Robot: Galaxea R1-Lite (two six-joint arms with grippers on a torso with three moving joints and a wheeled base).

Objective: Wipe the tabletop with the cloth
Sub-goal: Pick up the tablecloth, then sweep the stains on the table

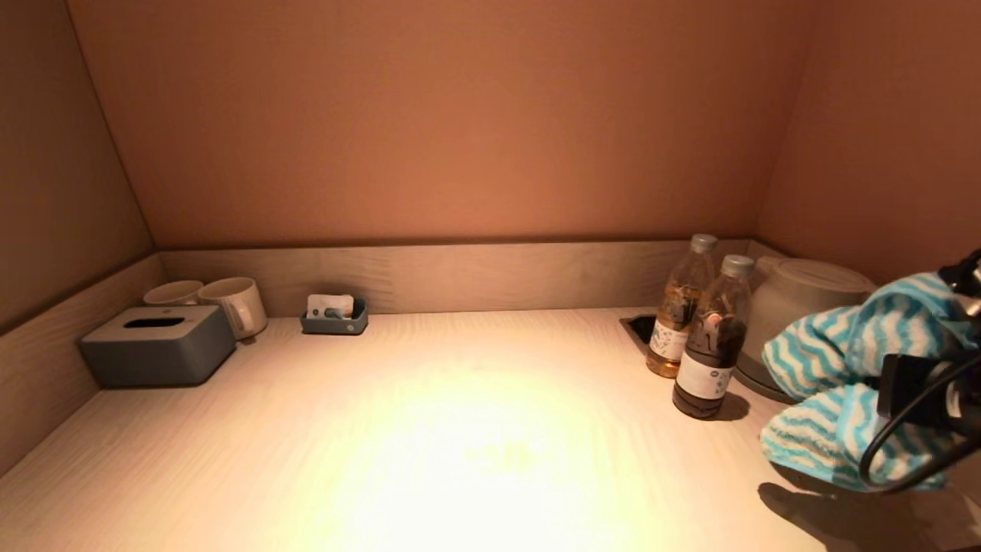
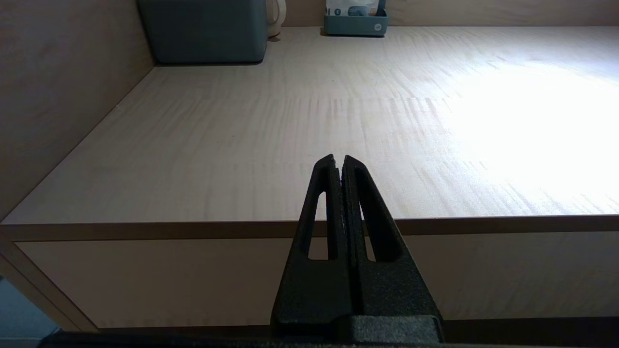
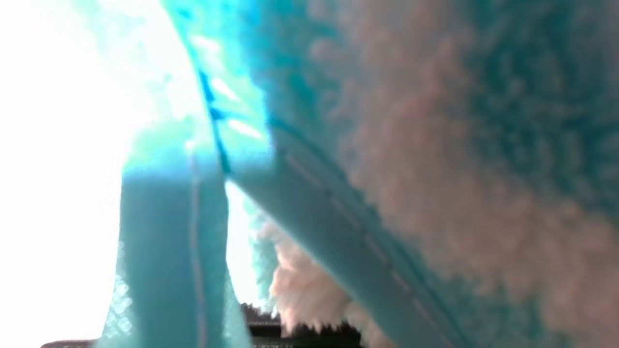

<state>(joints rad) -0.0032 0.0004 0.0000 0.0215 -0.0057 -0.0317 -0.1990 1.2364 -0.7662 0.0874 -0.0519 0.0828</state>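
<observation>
A cloth (image 1: pixel 851 383) with teal and white zigzag stripes hangs bunched from my right gripper (image 1: pixel 908 387) at the right edge of the head view. It is held above the pale wooden tabletop (image 1: pixel 460 429) and casts a shadow beneath. The cloth (image 3: pixel 435 145) fills the right wrist view and hides the fingers. My left gripper (image 2: pixel 338 159) is shut and empty. It sits low in front of the table's front edge (image 2: pixel 193 227) and is out of the head view.
Two bottles (image 1: pixel 678 314) (image 1: pixel 713 345) and a white kettle (image 1: pixel 797 299) stand just left of the cloth. A grey tissue box (image 1: pixel 157 345), two mugs (image 1: pixel 234 303) and a small tray (image 1: pixel 333 316) sit at the back left. Walls enclose three sides.
</observation>
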